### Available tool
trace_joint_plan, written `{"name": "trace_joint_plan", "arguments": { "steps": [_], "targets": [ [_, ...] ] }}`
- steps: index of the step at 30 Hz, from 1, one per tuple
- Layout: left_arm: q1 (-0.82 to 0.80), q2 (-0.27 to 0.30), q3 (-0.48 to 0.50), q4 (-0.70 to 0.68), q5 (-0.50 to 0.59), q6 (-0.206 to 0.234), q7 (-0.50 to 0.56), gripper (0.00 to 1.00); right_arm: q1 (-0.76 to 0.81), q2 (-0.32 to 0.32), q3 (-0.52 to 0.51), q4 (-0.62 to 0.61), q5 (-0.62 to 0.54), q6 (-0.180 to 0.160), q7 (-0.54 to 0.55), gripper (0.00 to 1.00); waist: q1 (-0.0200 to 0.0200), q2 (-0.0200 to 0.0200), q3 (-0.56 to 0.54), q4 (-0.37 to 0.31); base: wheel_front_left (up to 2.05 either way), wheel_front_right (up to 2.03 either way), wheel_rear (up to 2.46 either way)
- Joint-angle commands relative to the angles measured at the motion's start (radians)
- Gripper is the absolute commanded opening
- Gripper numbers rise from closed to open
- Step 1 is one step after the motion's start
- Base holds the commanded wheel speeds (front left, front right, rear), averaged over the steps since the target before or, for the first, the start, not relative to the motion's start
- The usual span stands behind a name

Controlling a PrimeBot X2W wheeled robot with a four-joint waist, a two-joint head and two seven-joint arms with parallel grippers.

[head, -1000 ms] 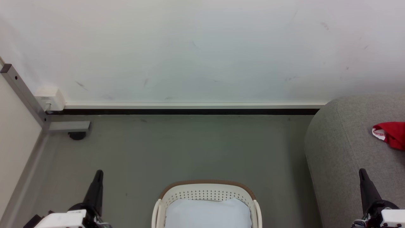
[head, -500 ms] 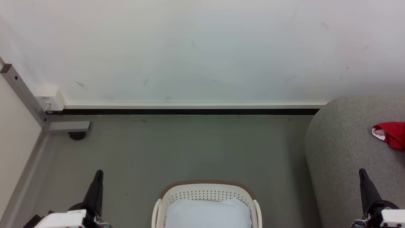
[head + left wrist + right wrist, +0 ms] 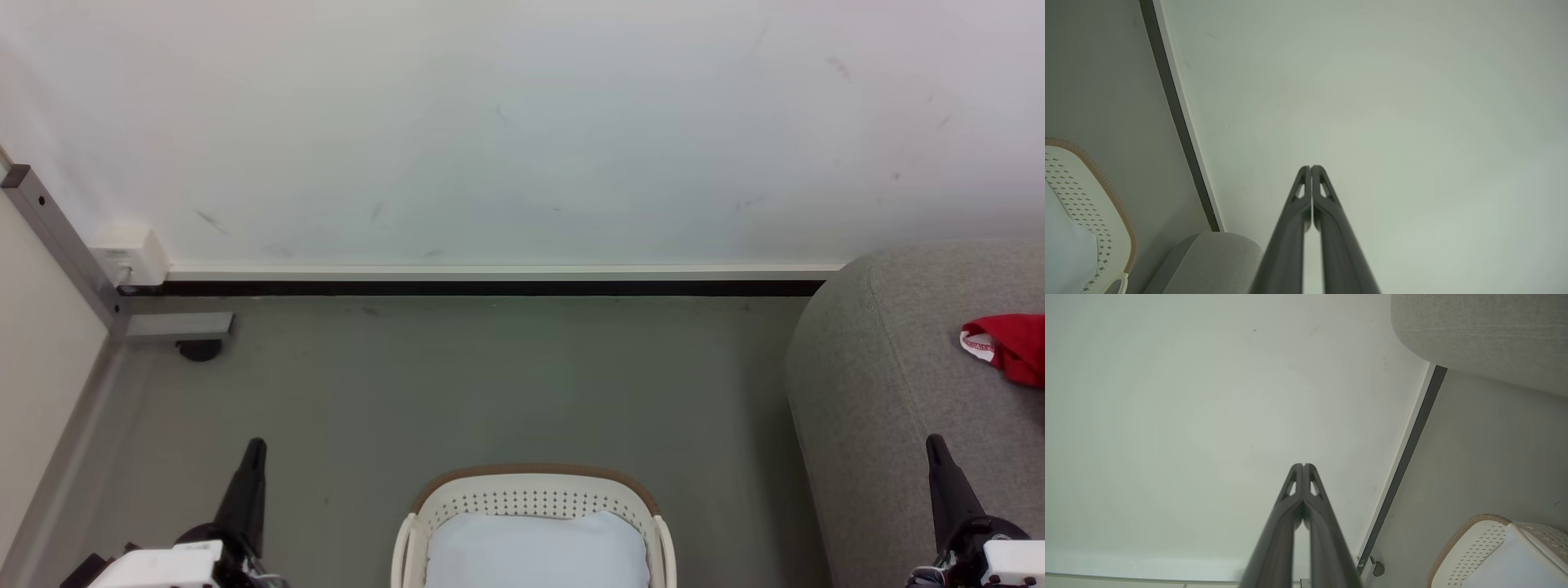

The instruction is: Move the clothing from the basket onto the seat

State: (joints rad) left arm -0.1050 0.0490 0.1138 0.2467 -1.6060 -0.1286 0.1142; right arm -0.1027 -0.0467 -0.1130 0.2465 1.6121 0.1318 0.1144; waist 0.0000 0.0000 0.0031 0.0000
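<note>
Clothing, red, lies on seat, far right. Basket, near centre, holds a pale bundle, no red seen, so likely done. Left gripper and right gripper are closed and empty.

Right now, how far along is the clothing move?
Done: red clothing lies on the seat. In hand: nothing; left pincer and right pincer are shut and empty. Left: probably little; inside the basket I see a pale pad, no red, but its near end is cut off.
</note>
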Motion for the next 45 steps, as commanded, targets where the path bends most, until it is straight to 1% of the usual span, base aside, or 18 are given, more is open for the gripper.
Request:
{"name": "trace_joint_plan", "arguments": {
  "steps": [1, 45],
  "targets": [
    [-0.009, 0.002, 0.002, -0.003, -0.013, -0.005, 0.003, 0.0, -0.012, -0.007, -0.003, -0.004, 0.002, -0.002, 0.003, 0.0, 0.0, 0.0, 0.0, 0.0, 0.0, 0.0, 0.0],
    [-0.009, 0.002, 0.002, -0.003, -0.013, -0.005, 0.003, 0.0, -0.012, -0.007, -0.003, -0.004, 0.002, -0.002, 0.003, 0.0, 0.0, 0.0, 0.0, 0.0, 0.0, 0.0, 0.0]
  ]
}}
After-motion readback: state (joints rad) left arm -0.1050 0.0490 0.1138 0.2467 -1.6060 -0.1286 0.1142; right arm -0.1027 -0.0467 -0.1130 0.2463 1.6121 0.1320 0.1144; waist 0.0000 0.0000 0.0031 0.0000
